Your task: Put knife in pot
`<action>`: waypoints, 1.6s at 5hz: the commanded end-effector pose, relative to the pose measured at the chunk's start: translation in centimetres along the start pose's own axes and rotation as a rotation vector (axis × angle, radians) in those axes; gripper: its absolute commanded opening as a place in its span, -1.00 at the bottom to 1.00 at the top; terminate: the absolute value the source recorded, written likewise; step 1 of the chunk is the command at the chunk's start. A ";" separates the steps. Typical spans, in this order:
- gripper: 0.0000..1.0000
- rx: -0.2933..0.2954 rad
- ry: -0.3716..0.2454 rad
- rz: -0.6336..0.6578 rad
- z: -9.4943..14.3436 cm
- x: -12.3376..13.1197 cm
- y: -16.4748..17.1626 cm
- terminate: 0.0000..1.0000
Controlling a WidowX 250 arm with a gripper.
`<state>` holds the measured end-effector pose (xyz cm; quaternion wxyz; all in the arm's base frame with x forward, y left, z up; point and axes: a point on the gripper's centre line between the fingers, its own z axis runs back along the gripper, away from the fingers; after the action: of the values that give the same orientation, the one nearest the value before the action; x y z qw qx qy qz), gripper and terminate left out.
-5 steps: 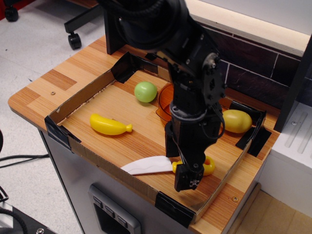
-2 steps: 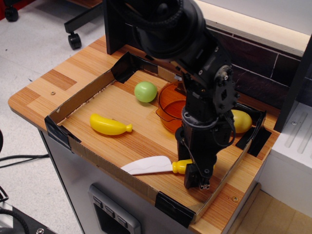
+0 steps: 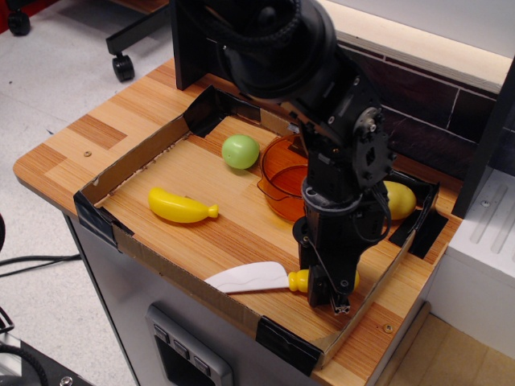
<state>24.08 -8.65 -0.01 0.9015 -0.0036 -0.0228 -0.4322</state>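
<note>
The knife (image 3: 245,279) lies near the front edge of the cardboard tray, with its white blade pointing left. Its yellow handle (image 3: 298,280) runs under my gripper (image 3: 326,291). The gripper is down at the tray floor on the handle's right part, and its dark fingers (image 3: 336,299) hide the handle's middle. I cannot see whether the jaws are closed on it. The translucent orange pot (image 3: 278,173) stands upright behind the gripper, partly hidden by the arm, and looks empty.
A yellow toy banana (image 3: 181,207) lies at the tray's left. A green ball (image 3: 240,151) sits next to the pot. A yellow fruit (image 3: 400,199) lies behind the arm at the right. Low cardboard walls (image 3: 129,157) ring the tray. A dark brick wall stands behind.
The gripper moved right and then down onto the knife's handle. The knife shifted slightly to the right and toward the front wall. The pot shows more now.
</note>
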 end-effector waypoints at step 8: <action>-1.00 0.104 0.072 0.508 8.8 0.4 9.7 -1.00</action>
<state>31.95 -3.00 7.37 0.9801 0.0506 0.0150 -0.1915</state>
